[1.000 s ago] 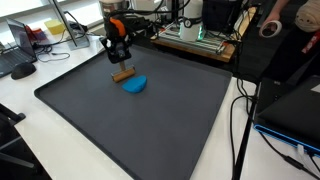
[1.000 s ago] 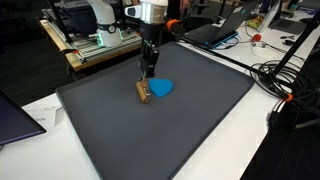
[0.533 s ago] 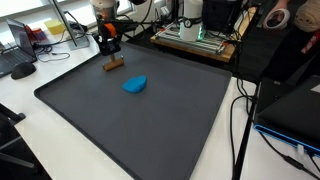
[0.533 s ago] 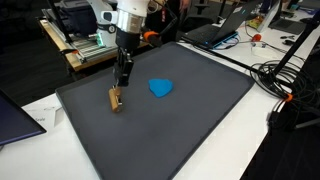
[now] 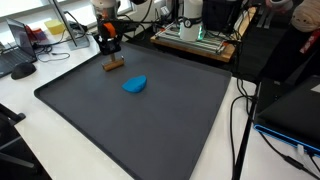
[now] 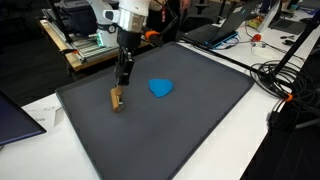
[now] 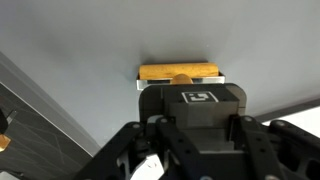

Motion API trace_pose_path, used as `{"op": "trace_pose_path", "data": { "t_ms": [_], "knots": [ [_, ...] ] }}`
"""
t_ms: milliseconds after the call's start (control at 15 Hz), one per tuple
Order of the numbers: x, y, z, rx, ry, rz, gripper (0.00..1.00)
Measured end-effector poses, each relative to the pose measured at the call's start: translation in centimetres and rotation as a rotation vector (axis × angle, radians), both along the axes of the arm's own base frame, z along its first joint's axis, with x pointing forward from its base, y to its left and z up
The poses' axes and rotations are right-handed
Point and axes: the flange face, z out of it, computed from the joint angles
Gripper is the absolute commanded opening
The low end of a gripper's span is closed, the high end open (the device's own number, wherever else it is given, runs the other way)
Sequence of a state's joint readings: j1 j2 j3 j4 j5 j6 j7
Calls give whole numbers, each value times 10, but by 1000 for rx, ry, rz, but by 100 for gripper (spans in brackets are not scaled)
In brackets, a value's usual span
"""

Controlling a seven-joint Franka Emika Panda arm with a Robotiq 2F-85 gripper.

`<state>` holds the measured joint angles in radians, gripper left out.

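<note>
- A small tan wooden block [image 6: 117, 99] lies on the dark grey matted surface [image 6: 190, 130], near one edge.
- The jaws hang just above the block; I cannot tell whether they are released or clenched.
- A flat, rounded blue piece [image 6: 160, 88] lies on the surface nearby, apart from the block.
- The wrist view shows the block [image 7: 180, 72] lengthwise.

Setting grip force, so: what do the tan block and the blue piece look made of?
Tan block: likely wood, matte, with a honey-brown face and squared edges. Blue piece: perhaps plastic or foam; rounded, uniformly bright, no glints. Too small to be sure.
</note>
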<state>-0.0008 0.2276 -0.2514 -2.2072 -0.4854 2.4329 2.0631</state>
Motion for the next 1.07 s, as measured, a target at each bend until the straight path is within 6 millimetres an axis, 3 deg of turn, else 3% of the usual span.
{"op": "trace_pose_path", "data": {
  "t_ms": [200, 467, 733, 1067],
  "knots": [
    [4, 6, 14, -3, -34, -14, 22],
    [8, 24, 57, -9, -67, 4, 22],
    [10, 69, 98, -8, -76, 130, 22],
    [16, 118, 126, -14, -62, 306, 22]
  ]
}}
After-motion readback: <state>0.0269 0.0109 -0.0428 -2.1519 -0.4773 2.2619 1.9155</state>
